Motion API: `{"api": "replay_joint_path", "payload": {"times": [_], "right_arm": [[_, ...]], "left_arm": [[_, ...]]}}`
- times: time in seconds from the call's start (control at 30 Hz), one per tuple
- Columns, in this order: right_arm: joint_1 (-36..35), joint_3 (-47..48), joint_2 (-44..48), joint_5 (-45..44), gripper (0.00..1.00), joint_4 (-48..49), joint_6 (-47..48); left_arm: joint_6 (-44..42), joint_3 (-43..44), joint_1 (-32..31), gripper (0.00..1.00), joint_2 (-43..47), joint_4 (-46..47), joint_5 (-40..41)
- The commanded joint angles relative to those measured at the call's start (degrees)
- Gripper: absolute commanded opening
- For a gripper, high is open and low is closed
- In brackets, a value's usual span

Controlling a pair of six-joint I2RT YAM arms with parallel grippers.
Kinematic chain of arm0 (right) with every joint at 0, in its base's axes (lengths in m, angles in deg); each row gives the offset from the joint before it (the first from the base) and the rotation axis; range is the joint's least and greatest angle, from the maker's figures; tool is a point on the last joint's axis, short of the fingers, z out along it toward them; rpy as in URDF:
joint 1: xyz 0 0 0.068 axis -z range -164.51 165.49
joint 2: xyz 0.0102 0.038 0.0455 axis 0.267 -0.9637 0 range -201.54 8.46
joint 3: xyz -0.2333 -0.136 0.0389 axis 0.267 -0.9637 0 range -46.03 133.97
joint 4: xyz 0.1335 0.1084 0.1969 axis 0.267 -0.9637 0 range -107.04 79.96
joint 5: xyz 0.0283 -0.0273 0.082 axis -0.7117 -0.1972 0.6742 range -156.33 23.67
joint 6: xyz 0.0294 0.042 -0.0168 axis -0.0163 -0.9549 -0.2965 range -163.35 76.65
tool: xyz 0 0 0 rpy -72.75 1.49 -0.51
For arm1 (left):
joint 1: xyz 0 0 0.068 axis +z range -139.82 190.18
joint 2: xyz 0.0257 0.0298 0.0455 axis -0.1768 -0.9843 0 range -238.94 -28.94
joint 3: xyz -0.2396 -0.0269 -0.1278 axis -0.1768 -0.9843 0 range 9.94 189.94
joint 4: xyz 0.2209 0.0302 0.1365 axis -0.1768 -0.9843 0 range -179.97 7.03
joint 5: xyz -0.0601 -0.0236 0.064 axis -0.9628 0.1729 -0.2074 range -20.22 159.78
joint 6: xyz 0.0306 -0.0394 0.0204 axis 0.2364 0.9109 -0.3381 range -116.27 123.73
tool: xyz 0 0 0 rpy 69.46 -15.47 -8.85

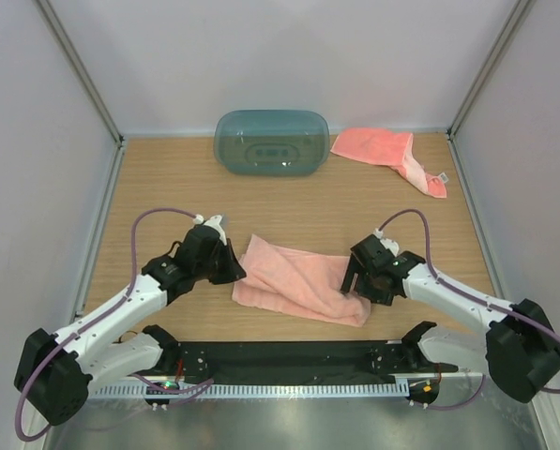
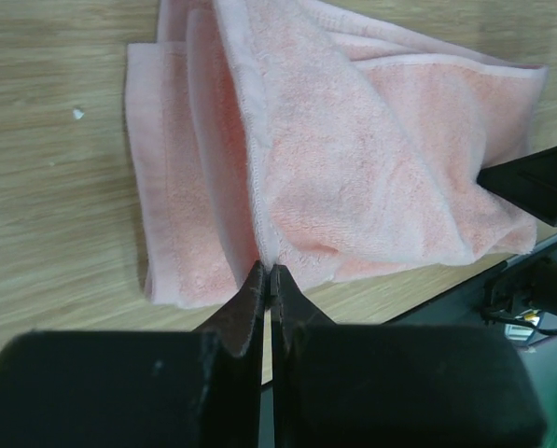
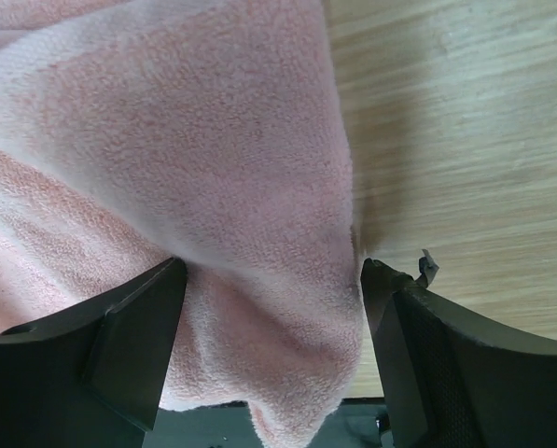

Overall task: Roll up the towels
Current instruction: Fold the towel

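A pink towel [image 1: 298,279] lies folded lengthwise on the wooden table between my arms. My left gripper [image 1: 231,266] is at its left end, shut on a raised fold of the towel [image 2: 315,168], pinching the edge at the fingertips [image 2: 267,276]. My right gripper [image 1: 359,286] is at the towel's right end, open, its two fingers [image 3: 147,308] straddling the bunched end of the towel [image 3: 213,187]. A second pink towel [image 1: 389,155] lies crumpled at the back right.
A teal plastic basket [image 1: 271,142] stands upright at the back centre. A black rail [image 1: 289,358] runs along the near edge just below the towel. Enclosure walls stand on the left, right and back.
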Motion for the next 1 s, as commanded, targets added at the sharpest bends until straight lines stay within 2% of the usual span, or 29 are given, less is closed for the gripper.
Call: {"api": "replay_joint_path", "payload": {"times": [0.0,0.17,0.23,0.37,0.53,0.6,0.63,0.7,0.73,0.83,0.87,0.97], "right_arm": [[0.82,-2.42,6.37,1.64,0.82,2.45,-1.81],[0.91,-5.06,20.59,-3.19,0.82,1.04,-6.03],[0.99,-5.94,21.76,-3.64,0.81,-0.28,-7.0],[0.99,-8.4,17.38,1.27,0.77,3.83,-6.65],[0.99,-12.88,9.38,7.96,0.65,13.94,-7.26],[1.08,-13.59,8.15,8.05,0.58,16.58,-7.53],[1.08,-13.59,7.97,8.05,0.48,17.2,-7.27],[0.99,-13.42,7.44,9.9,0.35,18.26,-7.0],[1.08,-13.15,7.27,9.29,0.23,18.26,-6.83],[1.69,-10.43,7.0,4.99,0.04,15.02,-4.9],[2.65,-9.38,6.83,4.19,0.01,12.31,-3.85],[10.64,-4.9,6.47,4.79,0.01,8.52,1.6]], "left_arm": [[-0.14,2.02,-0.16,0.0,2.41,-4.7,5.1],[0.65,3.16,-0.16,0.0,3.9,-9.27,9.78],[0.83,3.34,-0.15,0.0,4.26,-9.71,10.39],[1.18,3.25,-0.16,0.0,3.82,-10.33,10.48],[1.36,3.25,-0.07,0.0,3.38,-10.24,10.57],[1.18,3.16,-0.16,0.0,3.38,-10.15,10.48],[1.09,3.16,-0.16,0.0,3.29,-9.89,10.4],[0.83,3.25,-0.07,0.0,2.77,-9.63,9.78],[0.57,3.25,-0.15,0.0,2.59,-9.28,9.52],[-0.31,3.78,-0.15,0.0,1.97,-9.18,8.46],[-0.66,3.95,-0.16,0.0,1.97,-9.19,8.72],[-0.84,2.91,-0.16,0.0,3.29,-9.01,10.65]]}}
